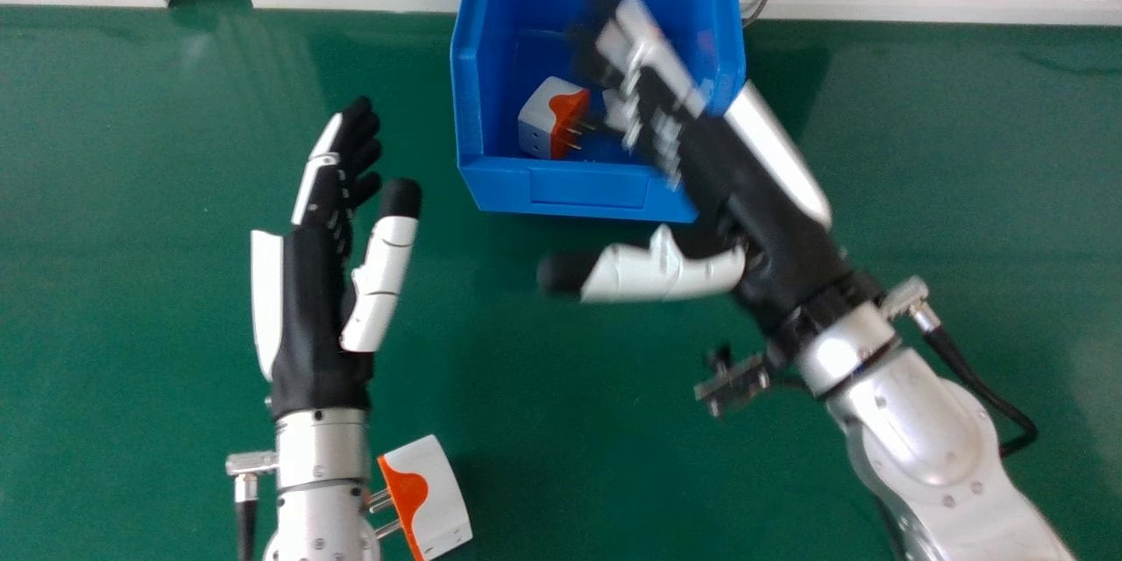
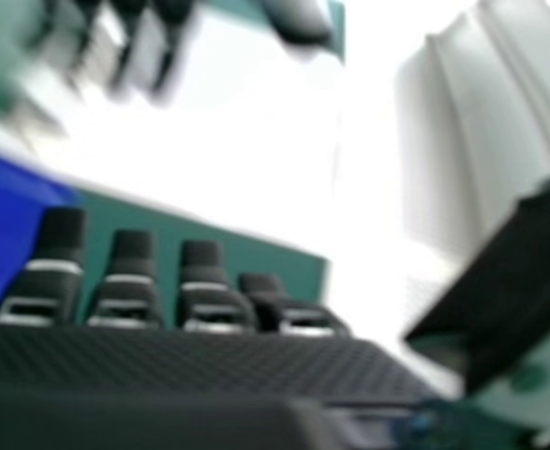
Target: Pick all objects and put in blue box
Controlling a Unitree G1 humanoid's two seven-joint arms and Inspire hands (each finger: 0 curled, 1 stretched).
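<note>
Green table [image 1: 526, 368] lies open between the boxy white-and-orange plastic adapter [image 1: 443, 491] beside the left forearm [image 1: 320, 491] and the blue plastic box [image 1: 587, 190] at its far edge. Left hand [image 1: 316, 307] has straight fingers, likewise right hand [image 1: 745, 184] over the box.

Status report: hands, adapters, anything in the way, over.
Left hand open. Right hand open over blue box, blocking some of its inside. One adapter inside, something pale beside it; second adapter on table, beside left forearm.

Bright here: soft shadows beside the blue box [image 1: 587, 188], pale sheen on the table [image 1: 561, 403], and glare bleaches the right hand view!
</note>
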